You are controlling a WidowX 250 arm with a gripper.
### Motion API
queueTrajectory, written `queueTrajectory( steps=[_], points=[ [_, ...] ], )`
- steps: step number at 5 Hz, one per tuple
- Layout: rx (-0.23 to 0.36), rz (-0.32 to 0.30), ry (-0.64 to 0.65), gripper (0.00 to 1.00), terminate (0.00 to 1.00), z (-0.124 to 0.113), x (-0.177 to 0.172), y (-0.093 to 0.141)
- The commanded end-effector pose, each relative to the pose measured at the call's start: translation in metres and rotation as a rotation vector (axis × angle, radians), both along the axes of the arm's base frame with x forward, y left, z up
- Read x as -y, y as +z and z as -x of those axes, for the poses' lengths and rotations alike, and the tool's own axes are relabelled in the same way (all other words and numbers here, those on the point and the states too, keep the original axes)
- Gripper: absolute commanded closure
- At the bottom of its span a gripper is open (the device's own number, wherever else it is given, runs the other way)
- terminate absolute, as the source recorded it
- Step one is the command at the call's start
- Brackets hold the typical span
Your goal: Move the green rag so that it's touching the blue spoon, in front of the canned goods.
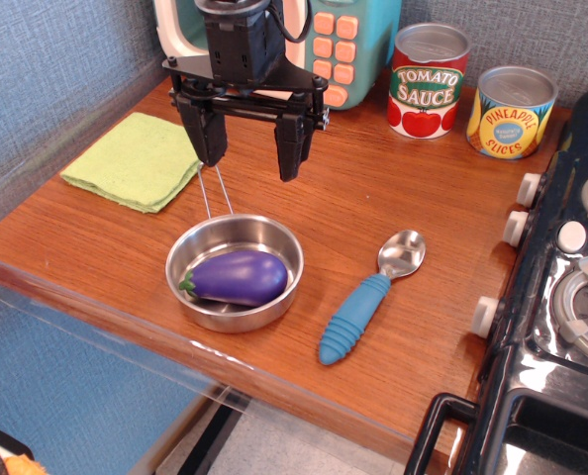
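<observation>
Claw (251, 150) open, empty, hanging above the desk (393, 208) just right of the green rag (136, 160). Rag is pale yellow-green, folded square, lying flat at the desk's left-back corner, well apart from the blue spoon (369, 296). Spoon has a shiny silver bowl and ribbed blue handle, lying in front of the canned goods (469, 94).

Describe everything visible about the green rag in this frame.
The rag is a light yellow-green cloth with a fine woven look, folded into a flat, roughly square pad, its layered edges showing along the near side. It lies at the back left of the wooden counter, turned diagonally, close to the blue wall. The open end effector hangs beside its right corner; it is not touching the rag. The rag lies apart from the spoon and the cans.
</observation>
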State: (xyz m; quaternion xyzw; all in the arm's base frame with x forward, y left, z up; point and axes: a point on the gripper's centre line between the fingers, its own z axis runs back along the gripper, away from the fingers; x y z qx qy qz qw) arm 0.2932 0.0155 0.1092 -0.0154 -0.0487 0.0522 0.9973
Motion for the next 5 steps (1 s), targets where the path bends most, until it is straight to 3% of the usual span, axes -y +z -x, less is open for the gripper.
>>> queueTrajectory(
  steps=[1,3,5],
  points=[
    [0.0,0.0,0.0,0.0,0.0,0.0,0.0,0.0],
    [0.045,0.013,0.036,0.0,0.0,-0.018,-0.058,0.005],
    [0.036,-0.06,-0.034,0.0,0.0,-0.044,-0.139,-0.021]
  ],
)
